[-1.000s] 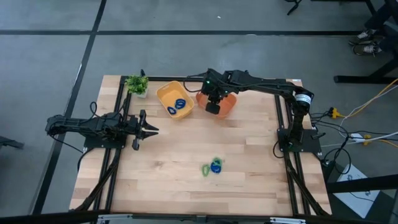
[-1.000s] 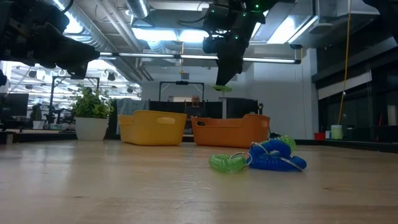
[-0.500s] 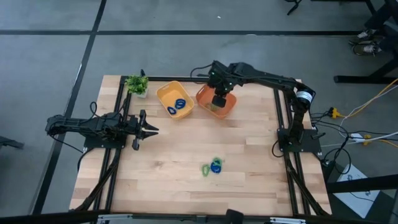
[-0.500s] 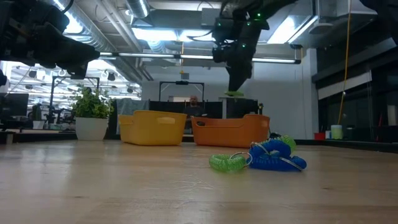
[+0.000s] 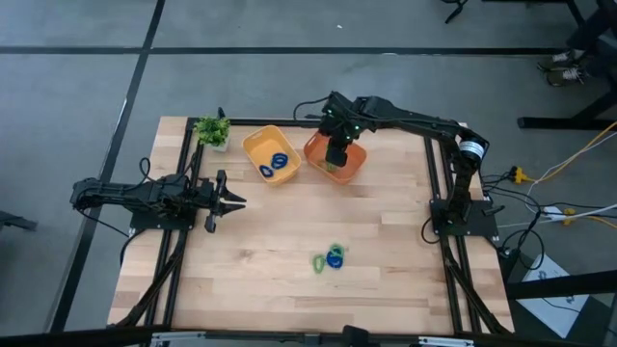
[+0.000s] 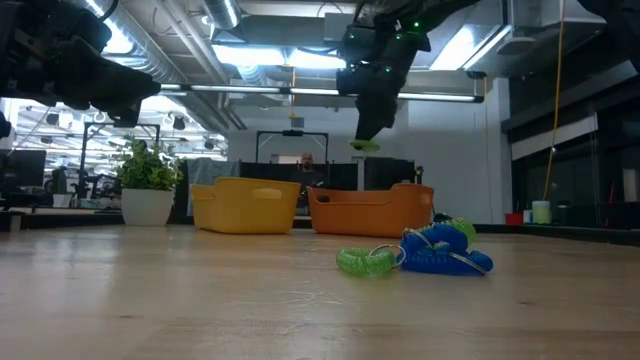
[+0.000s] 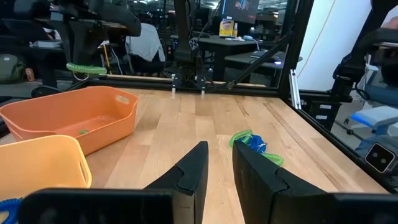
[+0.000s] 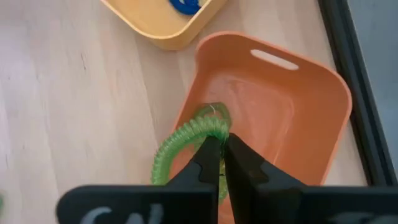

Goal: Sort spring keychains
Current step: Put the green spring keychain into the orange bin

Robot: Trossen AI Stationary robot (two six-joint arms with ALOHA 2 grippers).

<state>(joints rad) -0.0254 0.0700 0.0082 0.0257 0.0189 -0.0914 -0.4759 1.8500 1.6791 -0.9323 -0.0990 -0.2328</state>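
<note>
My right gripper hangs over the orange tray, shut on a green spring keychain. That keychain also shows in the low view, well above the tray. A small pile of green and blue spring keychains lies on the bare wood near the table's middle. Blue spring keychains lie in the yellow tray. My left gripper waits level at the table's left, open by a narrow gap with nothing in it. My right gripper pinches one spot of the green coil's loop between its two fingertips. The fingers slant down from above. The rest of the loop curves away below the fingers, lifted clear above the orange tray's inside.
A small potted plant stands at the far left corner beside the yellow tray. The two trays sit side by side at the far edge. Black frame rails run along the left and right sides of the table. A person sits in the room behind.
My right gripper has barely moved over the orange tray. It stays shut, with the green keychain hanging from it.
</note>
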